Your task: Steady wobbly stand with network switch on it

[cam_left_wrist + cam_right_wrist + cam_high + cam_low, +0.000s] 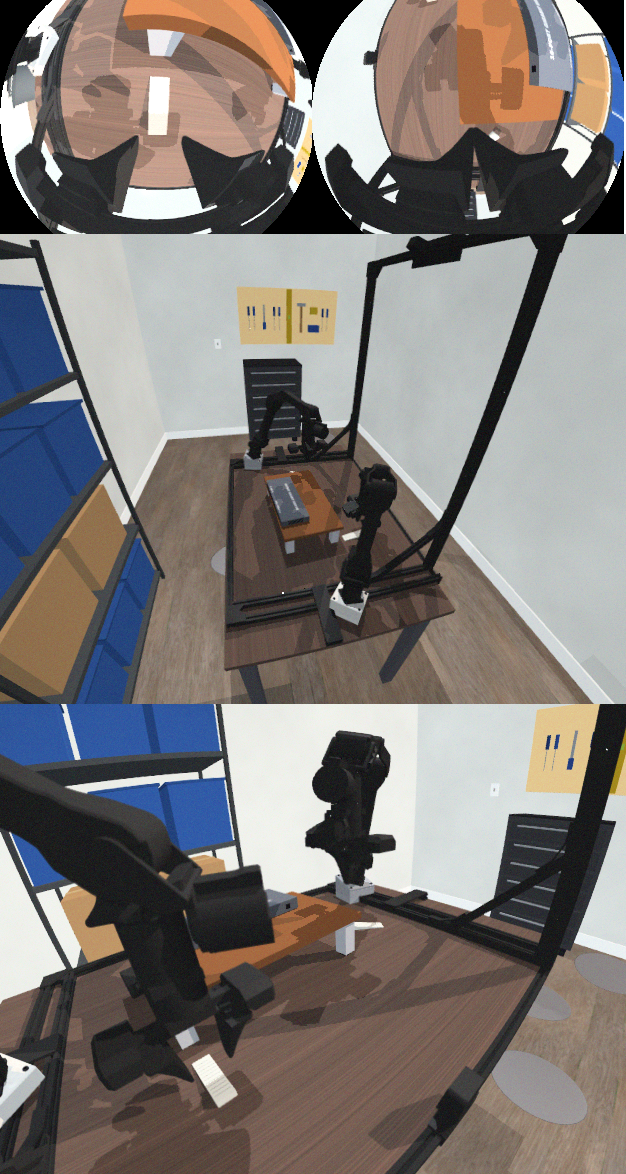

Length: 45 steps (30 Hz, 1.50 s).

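The orange stand (319, 504) (308, 919) (210, 20) (482, 75) rests on white legs in the middle of the table, with the grey network switch (288, 499) (280, 903) (549, 50) lying on top. A white wedge (351, 536) (214, 1080) (159, 105) lies flat on the table in front of one stand leg (187, 1036) (160, 42). My left gripper (208, 1065) (160, 139) is open and empty, with its fingertips just above and behind the wedge. A second wedge (368, 925) lies by the far leg. My right gripper (473, 131) is shut and empty, high beyond the stand's end.
Black frame rails (283, 605) (455, 926) run round the table top, with tall gantry posts (485, 426) on one side. A dark drawer cabinet (273, 395) stands by the back wall. Shelves with blue bins (40, 476) stand beside the table.
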Tool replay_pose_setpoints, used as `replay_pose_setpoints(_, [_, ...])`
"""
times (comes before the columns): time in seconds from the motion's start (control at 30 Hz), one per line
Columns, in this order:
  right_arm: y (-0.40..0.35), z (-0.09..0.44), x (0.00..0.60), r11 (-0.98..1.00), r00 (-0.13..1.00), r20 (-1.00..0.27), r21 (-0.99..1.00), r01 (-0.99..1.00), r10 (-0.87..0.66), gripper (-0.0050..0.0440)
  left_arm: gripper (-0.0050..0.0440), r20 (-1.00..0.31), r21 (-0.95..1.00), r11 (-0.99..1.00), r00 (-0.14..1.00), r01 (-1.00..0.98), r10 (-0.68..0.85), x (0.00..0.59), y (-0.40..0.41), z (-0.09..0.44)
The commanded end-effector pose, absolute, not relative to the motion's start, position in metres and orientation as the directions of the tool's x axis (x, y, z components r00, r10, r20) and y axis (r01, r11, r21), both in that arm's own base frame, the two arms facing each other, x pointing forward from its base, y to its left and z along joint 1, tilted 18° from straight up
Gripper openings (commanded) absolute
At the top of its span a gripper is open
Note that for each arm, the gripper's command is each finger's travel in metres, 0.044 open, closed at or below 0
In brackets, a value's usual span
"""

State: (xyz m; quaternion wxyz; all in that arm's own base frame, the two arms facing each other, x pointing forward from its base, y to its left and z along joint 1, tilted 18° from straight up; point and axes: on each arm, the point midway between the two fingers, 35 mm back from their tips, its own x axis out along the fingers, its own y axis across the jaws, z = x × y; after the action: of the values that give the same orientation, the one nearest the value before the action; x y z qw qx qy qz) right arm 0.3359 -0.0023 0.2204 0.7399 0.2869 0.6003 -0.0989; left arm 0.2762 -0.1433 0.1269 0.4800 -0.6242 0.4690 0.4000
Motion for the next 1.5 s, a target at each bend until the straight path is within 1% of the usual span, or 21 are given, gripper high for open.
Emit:
replay_pose_setpoints(0.0, [-0.002, 0.220, 0.336, 0.816, 0.260, -0.945, 0.306, 0.491, 0.198, 0.0000, 0.0242, -0.951, -0.218, -0.094, 0.233, -0.971, -0.201, 0.273, -0.141, 0.133])
replay_pose_setpoints(0.3, [-0.002, 0.220, 0.336, 0.816, 0.260, -0.945, 0.306, 0.491, 0.198, 0.0000, 0.0242, -0.951, -0.218, -0.094, 0.233, -0.971, -0.201, 0.273, -0.141, 0.133])
replay_pose_setpoints(0.47, [-0.010, 0.265, 0.378, 0.854, 0.520, -0.841, 0.374, 0.361, 0.149, 0.0000, 0.0242, -0.953, -0.215, -0.100, 0.231, -0.972, -0.197, 0.274, -0.141, 0.131])
replay_pose_setpoints(0.67, [-0.018, 0.338, 0.414, 0.897, 0.777, -0.622, 0.392, 0.204, 0.095, 0.0000, 0.0242, -0.953, -0.215, -0.100, 0.231, -0.972, -0.197, 0.274, -0.141, 0.131])
replay_pose_setpoints(0.87, [-0.018, 0.338, 0.414, 0.897, 0.777, -0.622, 0.392, 0.204, 0.095, 0.0000, 0.0242, -0.953, -0.215, -0.100, 0.231, -0.972, -0.197, 0.274, -0.141, 0.131])
replay_pose_setpoints(0.9, [-0.017, 0.346, 0.411, 0.897, 0.792, -0.603, 0.396, 0.196, 0.093, 0.0000, 0.0242, -0.952, -0.216, -0.100, 0.232, -0.971, -0.198, 0.274, -0.141, 0.132])
replay_pose_setpoints(1.07, [-0.022, 0.409, 0.423, 0.925, 0.918, -0.391, 0.367, 0.095, 0.061, 0.0000, 0.0242, -0.952, -0.216, -0.100, 0.232, -0.971, -0.198, 0.274, -0.141, 0.132])
replay_pose_setpoints(1.23, [-0.024, 0.476, 0.421, 0.950, 0.988, -0.152, 0.313, 0.015, 0.034, 0.0000, 0.0242, -0.952, -0.216, -0.100, 0.232, -0.971, -0.198, 0.274, -0.141, 0.132])
replay_pose_setpoints(1.43, [-0.024, 0.476, 0.421, 0.950, 0.988, -0.152, 0.313, 0.015, 0.034, 0.0000, 0.0242, -0.952, -0.216, -0.100, 0.232, -0.971, -0.198, 0.274, -0.141, 0.132])
replay_pose_setpoints(1.47, [-0.023, 0.486, 0.414, 0.950, 0.992, -0.123, 0.313, 0.006, 0.034, 0.0000, 0.0242, -0.952, -0.216, -0.100, 0.232, -0.971, -0.198, 0.274, -0.141, 0.132])
